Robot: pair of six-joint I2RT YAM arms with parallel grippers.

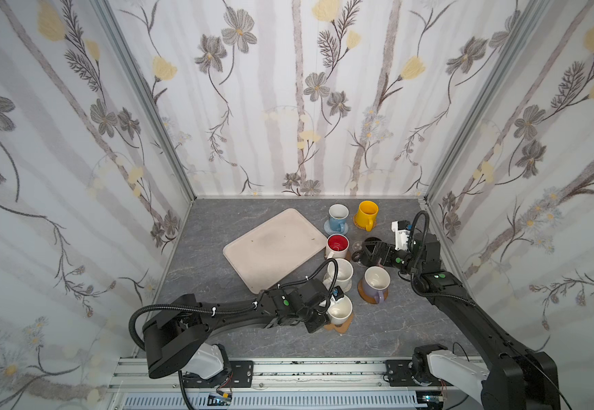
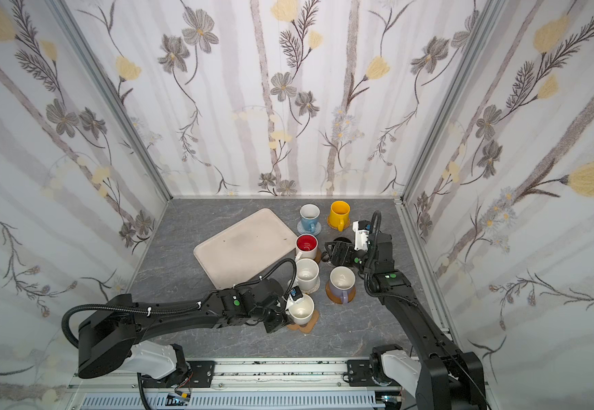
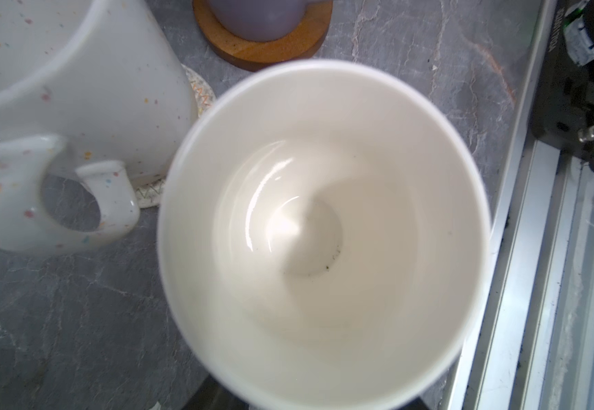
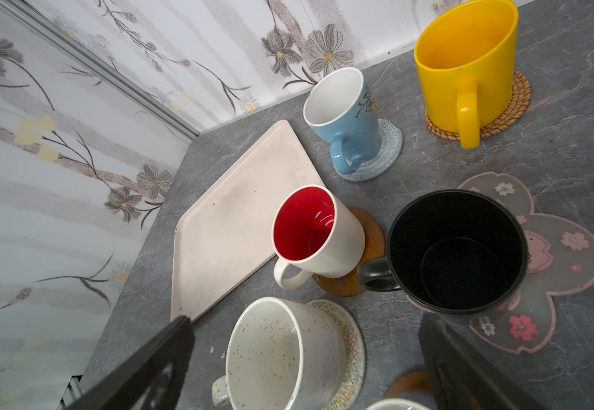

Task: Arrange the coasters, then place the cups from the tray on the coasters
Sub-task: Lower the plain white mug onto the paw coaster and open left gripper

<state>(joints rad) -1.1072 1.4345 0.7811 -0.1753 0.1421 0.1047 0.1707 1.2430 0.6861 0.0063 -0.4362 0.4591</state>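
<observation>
A grey marbled tabletop point(image 1: 395, 337) with pale veins forms the floor of the enclosure. Three wall panels close it in: the back wall point(image 1: 288, 106), the left wall point(image 1: 40, 177) and the right wall point(image 1: 554, 159). All are papered with grey and pale-yellow flowers on thin dark stems over broad faded stripes. A left aluminium post point(image 1: 137, 88) and a right aluminium post point(image 1: 476, 106) mark the back corners. An aluminium rail point(image 1: 324, 372) runs along the front edge, with a white slotted cable duct point(image 1: 288, 403) just in front.

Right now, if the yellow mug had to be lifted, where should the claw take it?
Probably by its handle, coming from the near, robot side: the yellow mug stands upright on the rattan coaster, and the handle sticks out that way.
</observation>
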